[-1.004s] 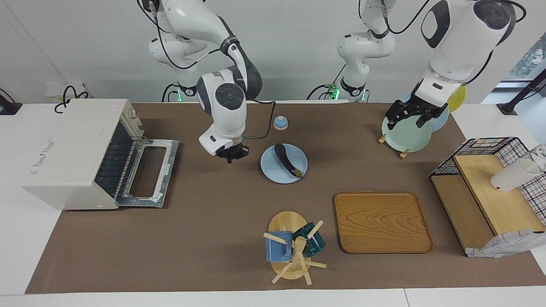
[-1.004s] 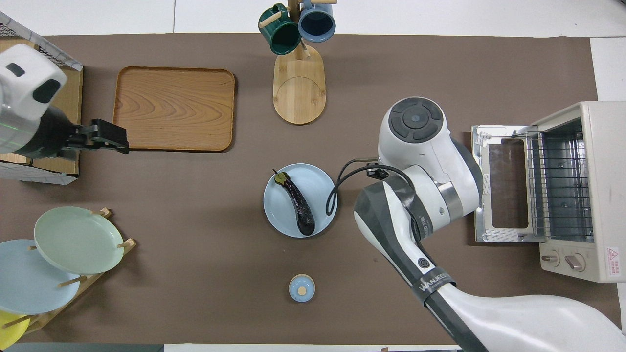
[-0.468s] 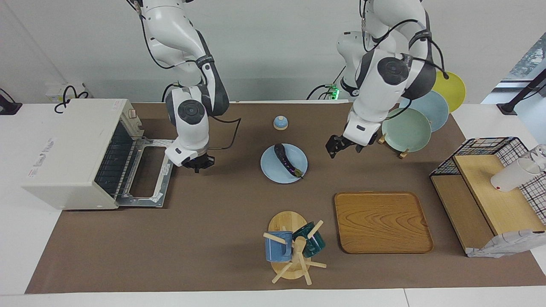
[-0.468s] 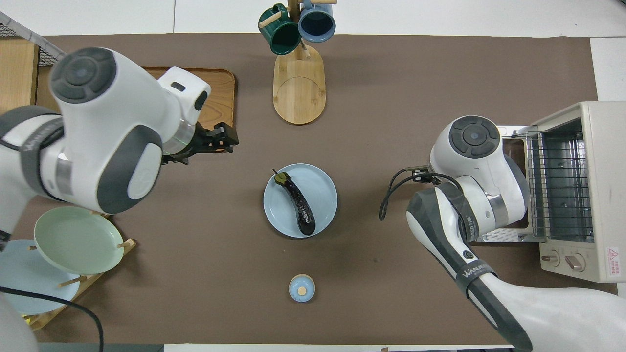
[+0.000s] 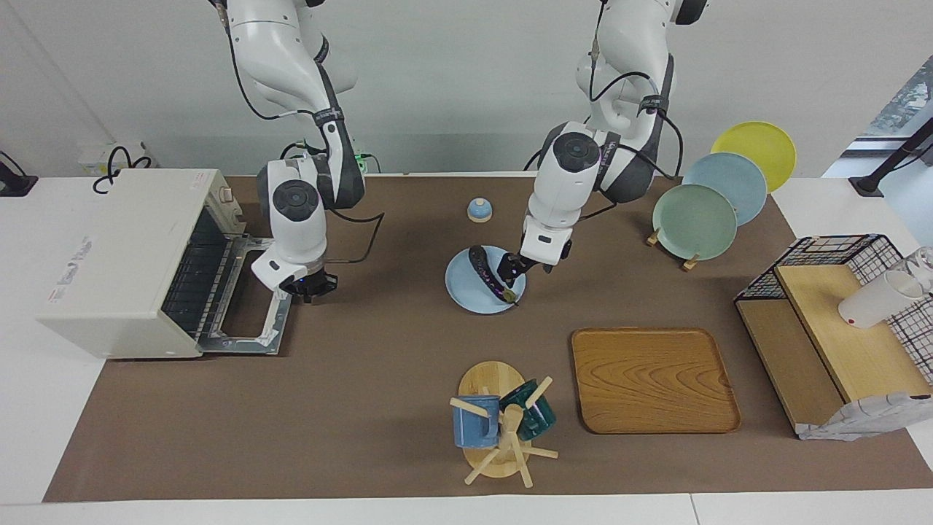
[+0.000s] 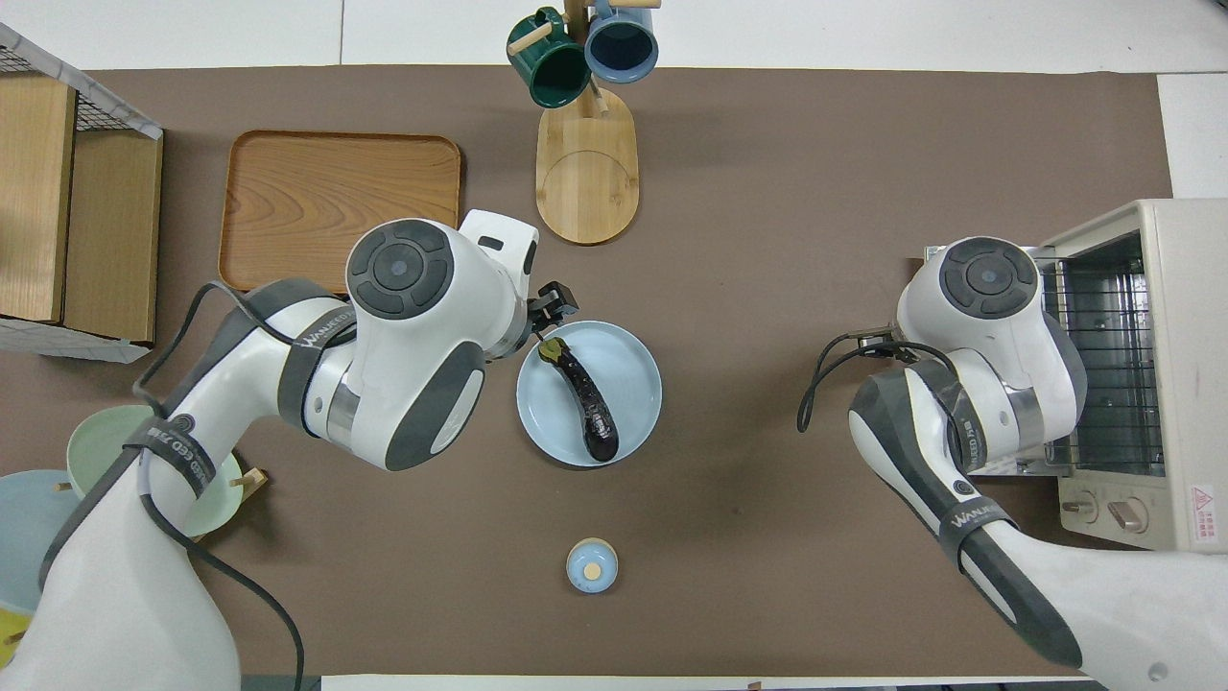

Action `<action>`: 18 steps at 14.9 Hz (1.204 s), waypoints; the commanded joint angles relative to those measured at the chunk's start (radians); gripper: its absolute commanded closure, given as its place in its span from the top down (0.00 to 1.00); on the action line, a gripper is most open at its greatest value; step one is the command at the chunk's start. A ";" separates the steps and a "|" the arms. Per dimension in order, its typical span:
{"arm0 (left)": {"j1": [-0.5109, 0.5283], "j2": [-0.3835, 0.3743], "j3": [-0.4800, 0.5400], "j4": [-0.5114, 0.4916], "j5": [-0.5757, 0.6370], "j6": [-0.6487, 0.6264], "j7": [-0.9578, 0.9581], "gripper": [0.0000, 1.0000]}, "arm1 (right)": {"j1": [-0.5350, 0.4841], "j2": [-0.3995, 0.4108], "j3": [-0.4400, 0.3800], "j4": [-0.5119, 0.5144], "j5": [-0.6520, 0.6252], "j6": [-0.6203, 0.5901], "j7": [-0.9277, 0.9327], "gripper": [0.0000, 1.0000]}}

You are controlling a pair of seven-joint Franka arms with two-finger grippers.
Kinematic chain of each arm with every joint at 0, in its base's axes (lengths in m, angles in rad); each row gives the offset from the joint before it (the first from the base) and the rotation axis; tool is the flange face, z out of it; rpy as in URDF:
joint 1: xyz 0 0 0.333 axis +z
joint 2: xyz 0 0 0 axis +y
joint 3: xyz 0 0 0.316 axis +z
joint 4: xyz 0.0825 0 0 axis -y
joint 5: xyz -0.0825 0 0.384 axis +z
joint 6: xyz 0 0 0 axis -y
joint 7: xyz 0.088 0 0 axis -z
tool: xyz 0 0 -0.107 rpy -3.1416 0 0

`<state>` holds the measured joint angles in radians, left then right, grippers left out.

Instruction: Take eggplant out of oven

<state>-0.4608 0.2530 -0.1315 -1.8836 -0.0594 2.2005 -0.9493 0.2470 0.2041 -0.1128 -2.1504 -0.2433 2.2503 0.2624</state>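
Note:
The eggplant [image 5: 487, 271], dark purple with a greenish stem tip, lies on a light blue plate [image 5: 466, 295] in the middle of the table; it also shows in the overhead view [image 6: 585, 401] on the plate [image 6: 635, 369]. My left gripper [image 5: 512, 275] is open, low over the eggplant's stem end, which lies farthest from the robots; it shows in the overhead view [image 6: 554, 307]. The cream oven [image 5: 120, 255] stands at the right arm's end, its door [image 5: 251, 295] dropped open and its wire rack [image 6: 1103, 374] bare. My right gripper [image 5: 306, 284] hangs over the door's edge.
A small blue dome [image 5: 479, 210] sits nearer to the robots than the plate. A mug tree [image 5: 499, 426] and a wooden tray [image 5: 652, 379] lie farther out. A plate stand [image 5: 696, 215] and a black wire rack with wooden shelves [image 5: 831, 328] are at the left arm's end.
My left arm swung from the plate stand across to the eggplant's plate and came down over it. My right gripper moved away from the plate to the oven door.

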 commanded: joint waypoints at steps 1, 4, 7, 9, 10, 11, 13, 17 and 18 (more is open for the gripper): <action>-0.042 0.060 0.016 -0.005 -0.011 0.085 -0.093 1.00 | -0.021 -0.003 0.013 -0.026 -0.028 0.028 -0.012 0.00; -0.065 0.091 0.016 -0.009 -0.011 0.091 -0.134 1.00 | -0.029 0.011 0.013 -0.026 -0.051 0.029 -0.032 0.00; -0.087 0.083 0.016 -0.023 -0.010 0.053 -0.252 1.00 | -0.029 0.011 0.013 -0.025 -0.131 0.020 -0.046 0.00; -0.108 0.080 0.016 -0.025 -0.011 0.048 -0.261 1.00 | -0.028 0.009 0.013 -0.023 -0.162 0.006 -0.049 0.00; -0.111 0.080 0.015 -0.025 -0.010 0.051 -0.261 1.00 | -0.031 0.009 0.013 -0.023 -0.174 0.003 -0.055 0.00; -0.120 0.078 0.015 -0.029 -0.010 0.051 -0.259 1.00 | -0.040 0.009 0.013 -0.023 -0.177 0.003 -0.063 0.00; -0.131 0.069 0.015 -0.057 -0.010 0.050 -0.255 1.00 | -0.040 0.008 0.013 -0.011 -0.185 -0.018 -0.087 0.00; -0.140 0.063 0.013 -0.068 -0.010 0.051 -0.249 1.00 | -0.070 -0.037 0.015 0.046 -0.195 -0.107 -0.211 0.00; -0.144 0.062 0.013 -0.069 -0.010 0.050 -0.249 1.00 | -0.092 -0.051 0.016 0.062 -0.189 -0.135 -0.242 0.00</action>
<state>-0.5833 0.3505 -0.1313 -1.9175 -0.0595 2.2582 -1.1965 0.2372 0.2002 -0.0978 -2.1317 -0.3933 2.1750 0.1230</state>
